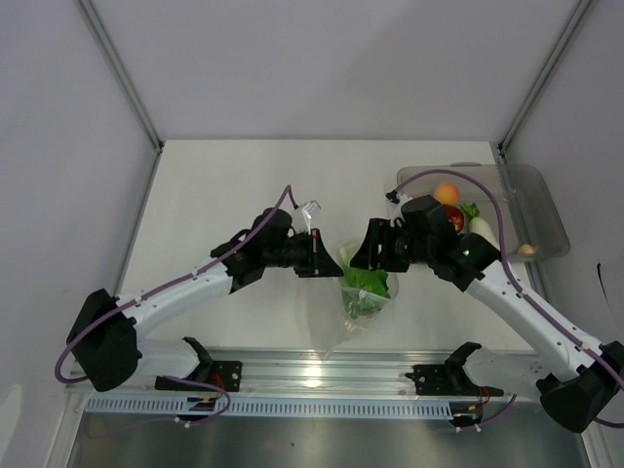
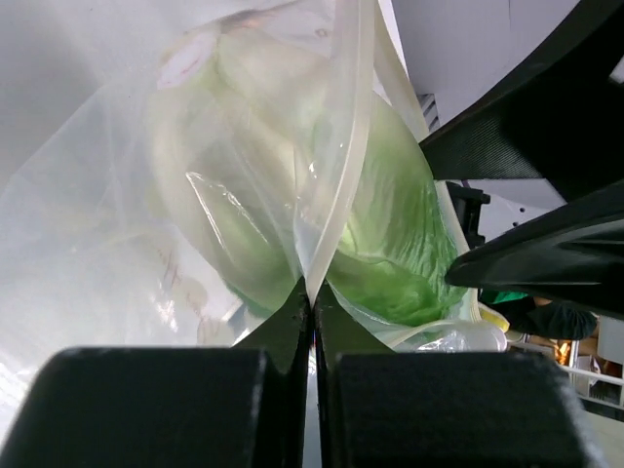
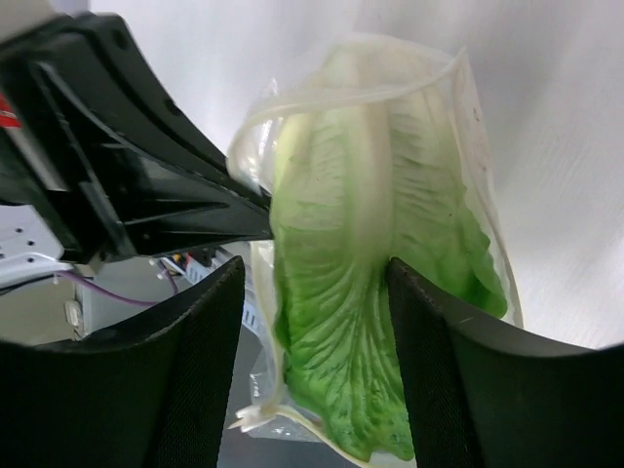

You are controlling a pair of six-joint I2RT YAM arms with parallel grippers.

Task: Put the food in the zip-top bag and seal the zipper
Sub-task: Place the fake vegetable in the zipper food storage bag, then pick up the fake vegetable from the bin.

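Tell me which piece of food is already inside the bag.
The green cabbage: it sits inside the clear bag, while the orange, red fruit and radish lie in the tray.

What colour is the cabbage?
The cabbage is green with pale whitish ribs; clearest in the right wrist view.

Top cam: right arm point(image 1: 507, 288) hides part of the tray point(image 1: 546, 210) & its fruit point(image 1: 447, 193) from you; beige bit point(image 1: 526, 250) too small to ID. Left wrist cam: cabbage point(image 2: 390, 234) blurry thru the zip-top bag point(image 2: 97, 224), cut off at top.
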